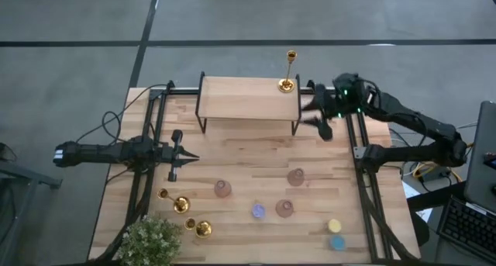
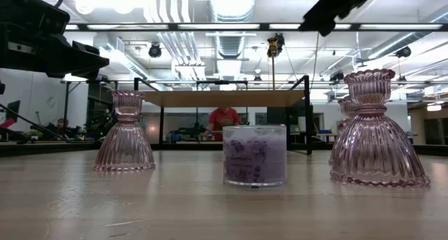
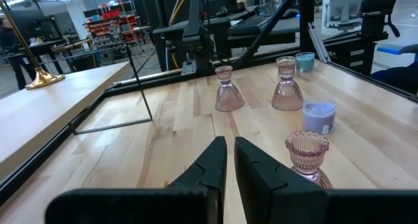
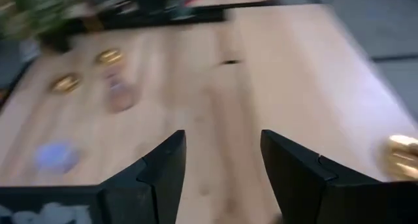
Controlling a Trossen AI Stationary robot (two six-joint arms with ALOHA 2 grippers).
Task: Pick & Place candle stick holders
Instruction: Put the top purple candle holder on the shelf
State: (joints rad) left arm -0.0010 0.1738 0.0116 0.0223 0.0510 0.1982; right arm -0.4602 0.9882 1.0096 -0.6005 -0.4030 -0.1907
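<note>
So the wooden table [image 1: 256, 173] has a raised shelf [image 1: 248, 99] at the far side, and one gold candle stick holder [image 1: 288, 74] already stands upright on its right end, probably the drop-off spot. Two more candle stick holders [image 1: 186, 215] lie near the left corner by the plant [image 1: 151, 241]. The right gripper [image 1: 316, 115] sits just right of the shelf, fingers spread, holding nothing. The left gripper [image 1: 186, 157] hangs mid-left, pressed together, pointing right.
</note>
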